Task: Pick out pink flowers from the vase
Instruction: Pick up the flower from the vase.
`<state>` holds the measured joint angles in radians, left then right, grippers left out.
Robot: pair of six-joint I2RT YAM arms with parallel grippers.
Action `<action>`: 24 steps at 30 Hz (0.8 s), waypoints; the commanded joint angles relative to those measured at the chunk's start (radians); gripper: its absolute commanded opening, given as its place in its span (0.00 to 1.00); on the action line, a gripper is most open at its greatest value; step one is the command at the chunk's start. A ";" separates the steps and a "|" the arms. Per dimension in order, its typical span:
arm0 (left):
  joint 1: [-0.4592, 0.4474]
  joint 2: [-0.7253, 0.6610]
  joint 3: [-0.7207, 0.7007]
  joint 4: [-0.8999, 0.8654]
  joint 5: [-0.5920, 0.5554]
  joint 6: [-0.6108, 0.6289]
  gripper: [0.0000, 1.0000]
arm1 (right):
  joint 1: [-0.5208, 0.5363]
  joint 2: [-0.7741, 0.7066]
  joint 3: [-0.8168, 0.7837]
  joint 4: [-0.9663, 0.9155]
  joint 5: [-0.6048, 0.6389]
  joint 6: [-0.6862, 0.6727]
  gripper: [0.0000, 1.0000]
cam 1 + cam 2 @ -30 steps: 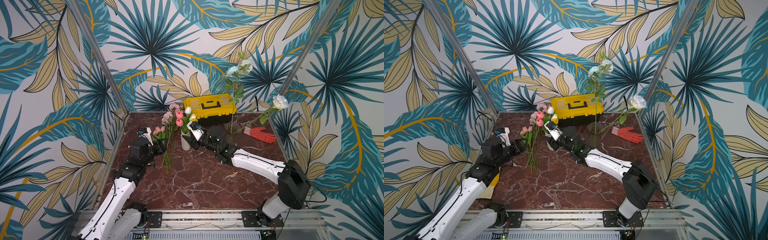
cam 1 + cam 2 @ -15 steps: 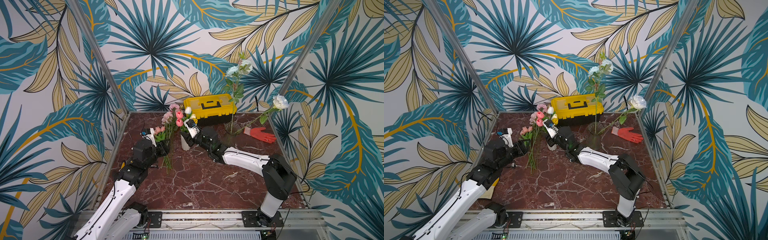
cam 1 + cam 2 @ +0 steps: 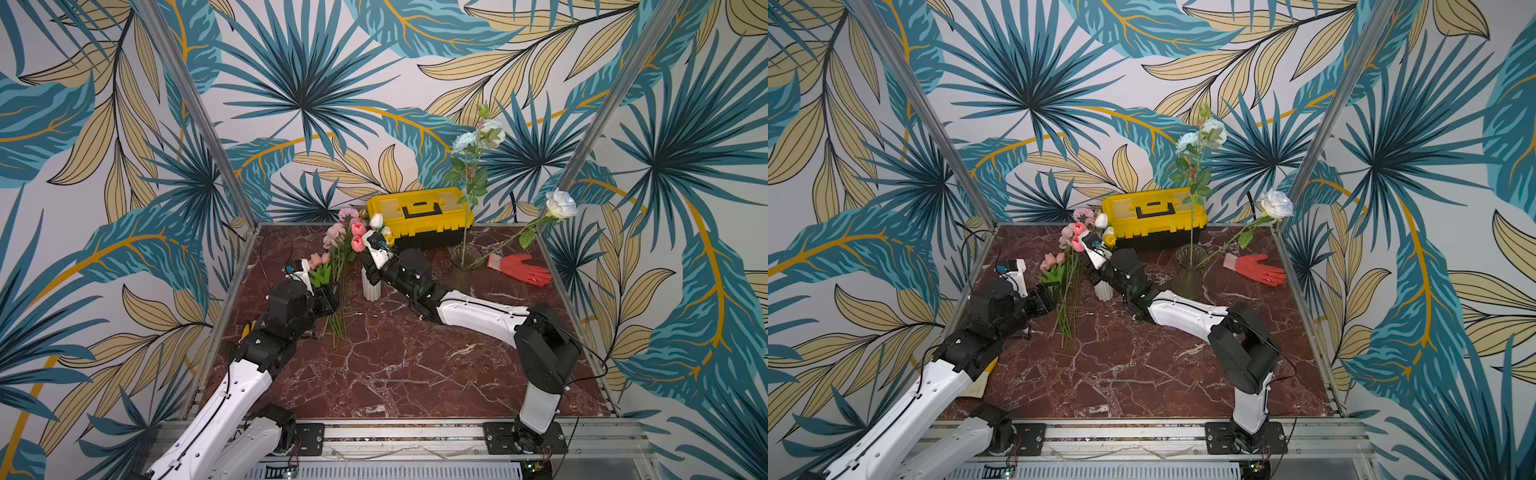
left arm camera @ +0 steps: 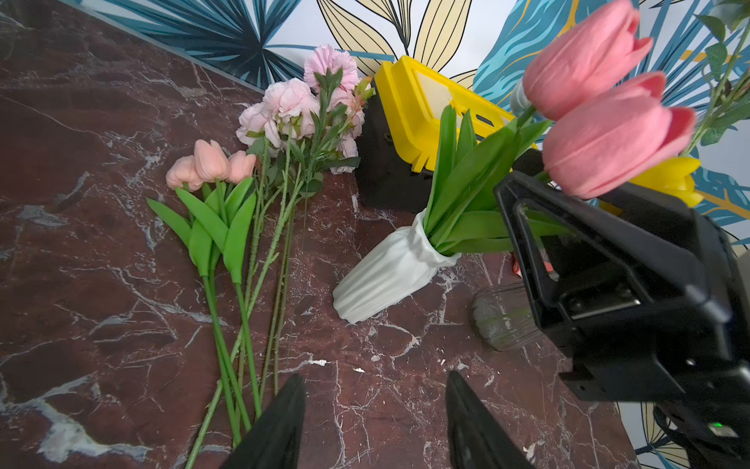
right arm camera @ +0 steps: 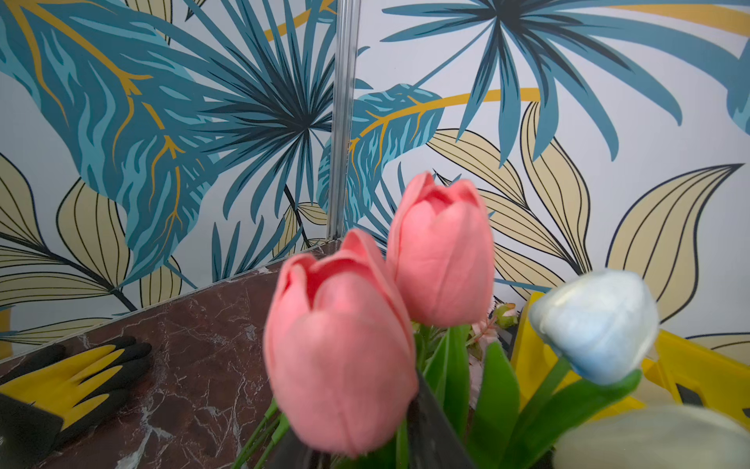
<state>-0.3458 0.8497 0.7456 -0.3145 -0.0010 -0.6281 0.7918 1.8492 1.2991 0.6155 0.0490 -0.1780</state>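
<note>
- Right tool point(image 3: 365, 258) reaches in level from the right to the flowers above the mouth of the white ribbed vase point(image 4: 389, 272). Its black jaws sit among the stems just under two pink tulips point(image 5: 341, 357). Whether the jaws have actually clamped the stems cannot be told.
- Left tool point(image 4: 373, 422) hovers over the table point(image 3: 395, 365) with its jaws spread wide and nothing between them, just beside the lower ends of the stems lying there.
- The white ribbed vase stands upright toward the back of the table, between the two arms. Besides the two pink tulips it holds a yellow tulip point(image 4: 669, 178), a white tulip point(image 5: 596, 325) and long green leaves.
- More pink flowers lie flat on the table just left of that vase, stems side by side: a cluster of small pink tulips point(image 4: 211, 162), pale pink roses point(image 4: 288, 105) and a frilly carnation point(image 4: 328, 65) farthest back.
- A yellow toolbox point(image 3: 419, 212) sits behind the vase against the back wall.
- A clear glass vase point(image 3: 463, 266) stands to the right, holding a tall stem of pale blue flowers point(image 3: 478, 135) and a leaning white rose point(image 3: 561, 203).
- A red glove point(image 3: 523, 268) lies right of the glass vase.
- A yellow and black glove point(image 5: 81, 373) lies near the table's left edge.
</note>
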 commanded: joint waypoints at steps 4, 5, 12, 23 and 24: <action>-0.005 -0.020 0.037 -0.012 -0.005 0.021 0.56 | 0.004 0.017 0.015 0.017 0.029 -0.023 0.18; -0.005 -0.021 0.036 -0.013 -0.005 0.022 0.56 | 0.004 0.014 0.010 0.019 0.031 -0.020 0.16; -0.004 -0.024 0.044 -0.008 0.005 0.030 0.56 | 0.004 -0.036 -0.015 0.022 0.033 -0.019 0.11; -0.005 -0.045 0.054 0.011 0.023 0.071 0.56 | 0.004 -0.115 0.016 -0.075 0.039 -0.015 0.07; -0.005 -0.046 0.054 0.012 0.025 0.074 0.56 | 0.004 -0.121 0.020 -0.088 0.037 -0.017 0.07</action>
<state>-0.3462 0.8215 0.7467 -0.3252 0.0177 -0.5819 0.7918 1.7630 1.3018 0.5709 0.0792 -0.1947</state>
